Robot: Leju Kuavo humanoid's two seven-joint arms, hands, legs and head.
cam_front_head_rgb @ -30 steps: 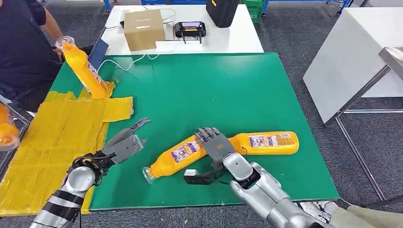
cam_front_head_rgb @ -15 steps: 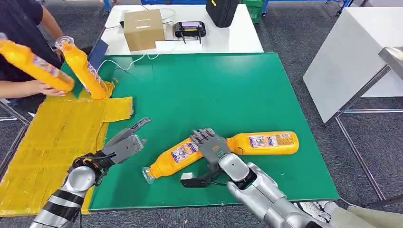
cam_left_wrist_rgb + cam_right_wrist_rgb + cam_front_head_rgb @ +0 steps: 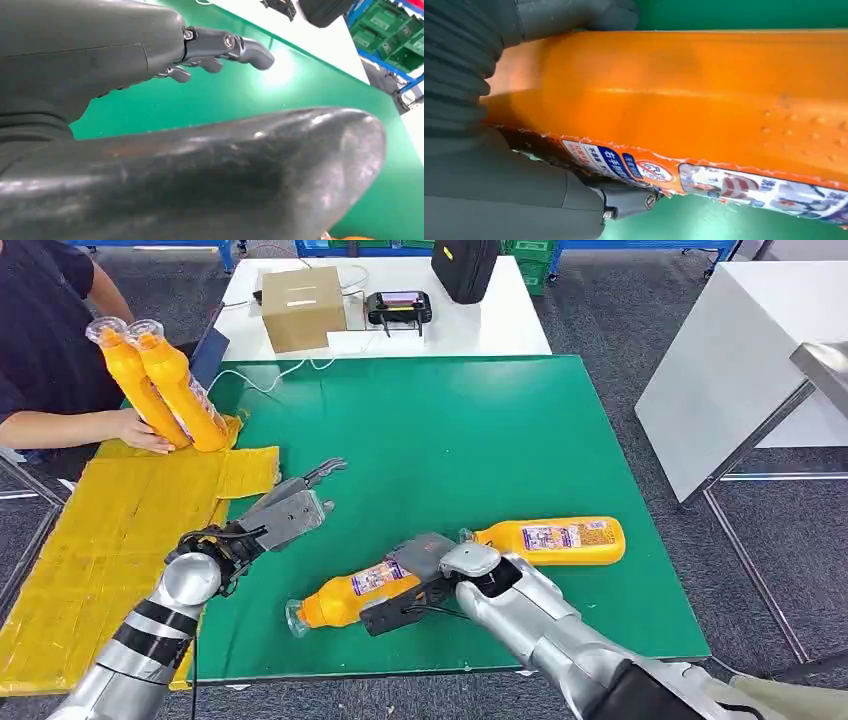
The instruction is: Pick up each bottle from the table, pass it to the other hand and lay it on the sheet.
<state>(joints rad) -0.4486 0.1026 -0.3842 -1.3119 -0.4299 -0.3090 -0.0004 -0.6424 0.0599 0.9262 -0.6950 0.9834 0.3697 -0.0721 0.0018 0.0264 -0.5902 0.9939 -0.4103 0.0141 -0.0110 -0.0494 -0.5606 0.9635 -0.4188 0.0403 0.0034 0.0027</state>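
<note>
Orange bottle lies gripped in the right robot hand; left robot hand spread empty.

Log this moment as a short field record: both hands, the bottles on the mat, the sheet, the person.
right hand: grips near bottle, which lies on green mat
left hand: open above mat, holding nothing
second bottle: lying on mat, untouched
yellow sheet: at the mat's left edge
person's hand: holds two bottles upright on the sheet
</note>
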